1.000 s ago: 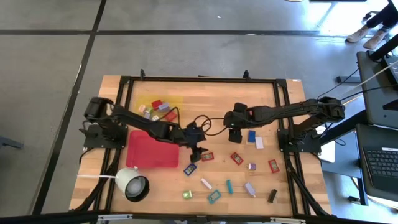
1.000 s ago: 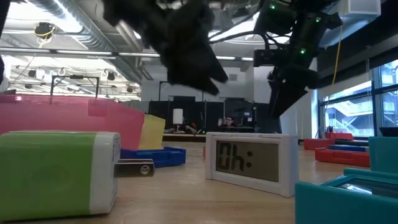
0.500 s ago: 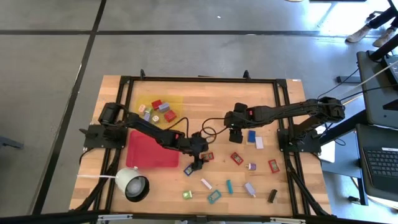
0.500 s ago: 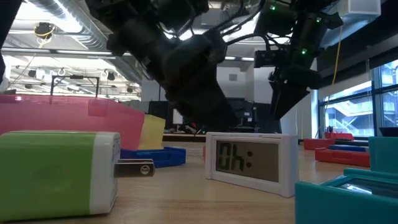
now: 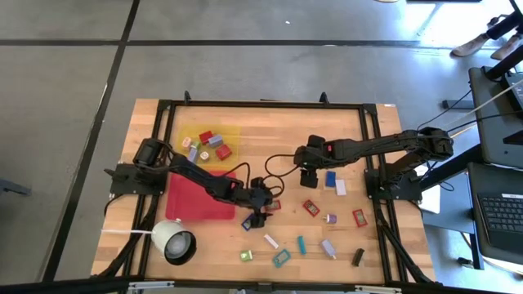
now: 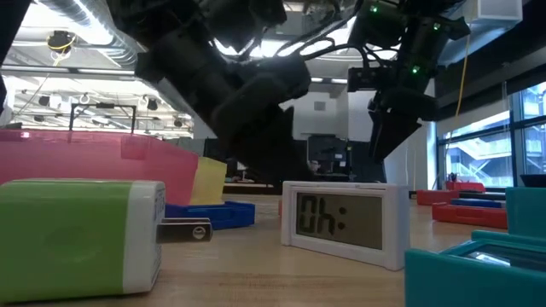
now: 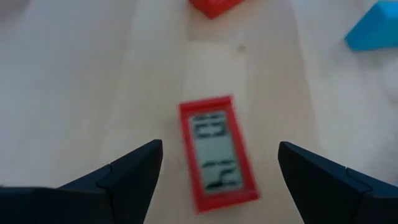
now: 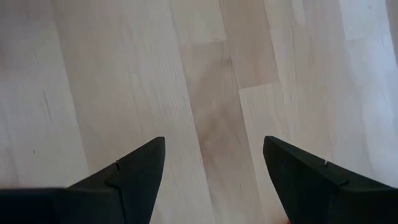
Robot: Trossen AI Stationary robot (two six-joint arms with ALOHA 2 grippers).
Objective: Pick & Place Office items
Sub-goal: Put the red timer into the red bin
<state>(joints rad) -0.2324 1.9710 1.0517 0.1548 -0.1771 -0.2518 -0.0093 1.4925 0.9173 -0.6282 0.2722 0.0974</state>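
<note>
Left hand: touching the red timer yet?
Apart. In the left wrist view the left hand is open, and bare table shows between each finger and the red timer.

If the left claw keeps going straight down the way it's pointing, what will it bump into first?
Most likely the small red-framed display piece. The left claw is open and hangs over it, one finger on each side. Only bare wooden table lies around it, though how high the claw hangs is unclear.
</note>
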